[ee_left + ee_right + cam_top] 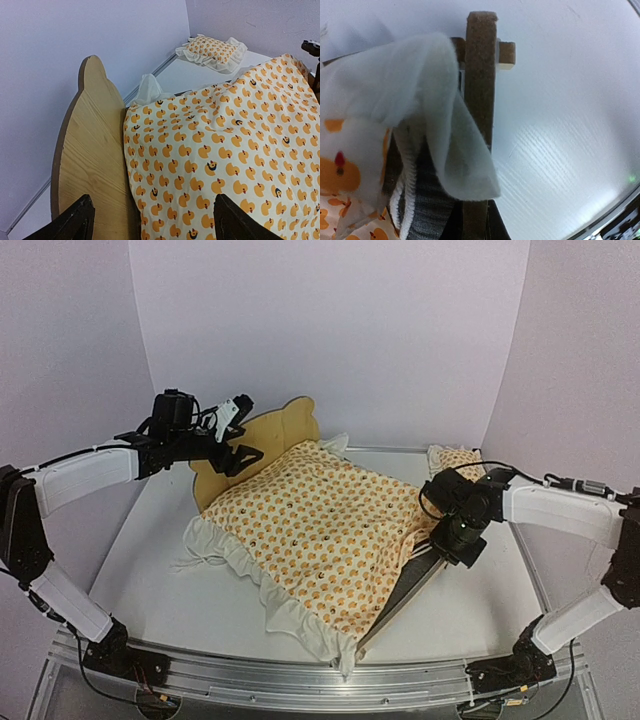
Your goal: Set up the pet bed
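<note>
Plywood pet bed (275, 430), scalloped outline, duck-print ruffled cushion (320, 520), left tool (240, 455) spread wide, empty, right tool (452, 550) grip unclear.

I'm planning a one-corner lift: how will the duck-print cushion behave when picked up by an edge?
Probably floppy: the cushion drapes unevenly over the pet bed, its ruffle hanging limp. Likely light for its size, looking like thin padded fabric. It would likely sag and drag, not lift flat.

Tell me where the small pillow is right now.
In the top view the small pillow lies at the far right, off the pet bed, just beyond the mattress cushion.
</note>
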Action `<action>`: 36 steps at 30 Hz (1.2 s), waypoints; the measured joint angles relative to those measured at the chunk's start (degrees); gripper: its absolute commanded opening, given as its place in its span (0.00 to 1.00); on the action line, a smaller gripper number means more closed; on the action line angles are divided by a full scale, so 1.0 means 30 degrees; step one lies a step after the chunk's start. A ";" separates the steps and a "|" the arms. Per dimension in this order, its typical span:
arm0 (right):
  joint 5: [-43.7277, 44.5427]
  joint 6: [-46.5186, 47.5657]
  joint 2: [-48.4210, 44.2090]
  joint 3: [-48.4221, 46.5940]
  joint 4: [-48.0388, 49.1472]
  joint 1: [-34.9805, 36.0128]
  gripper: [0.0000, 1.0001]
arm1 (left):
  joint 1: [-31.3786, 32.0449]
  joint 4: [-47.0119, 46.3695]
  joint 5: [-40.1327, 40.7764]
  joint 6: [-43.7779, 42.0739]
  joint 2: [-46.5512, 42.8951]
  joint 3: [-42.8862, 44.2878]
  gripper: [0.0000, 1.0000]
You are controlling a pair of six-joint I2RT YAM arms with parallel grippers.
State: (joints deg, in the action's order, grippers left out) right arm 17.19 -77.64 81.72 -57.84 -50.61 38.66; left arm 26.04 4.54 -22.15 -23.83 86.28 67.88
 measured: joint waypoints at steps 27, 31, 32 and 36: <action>-0.4090 1.8434 1.8970 -2.7001 -0.1582 -0.2596 0.81 | 0.3160 0.4720 -0.1417 -0.3317 -0.2049 -0.0606 0.76; -0.4246 1.8252 1.4840 -2.3249 -0.1029 -0.2550 0.81 | 0.5861 0.4840 -0.2157 -0.4180 -0.1554 -0.0534 0.77; -0.4325 1.8053 1.3208 -2.1689 -0.0860 -0.2495 0.81 | 0.6399 0.4828 -0.2254 -0.4391 -0.1288 -0.0527 0.78; -0.5200 1.6990 0.6403 -1.4897 -0.0196 -0.2349 0.78 | 0.8447 0.4543 -0.2444 -0.5343 0.0482 -0.0501 0.78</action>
State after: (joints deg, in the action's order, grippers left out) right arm 1.59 -26.66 100.93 -102.53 -51.20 31.61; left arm 51.38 18.17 -29.48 -39.86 87.72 66.38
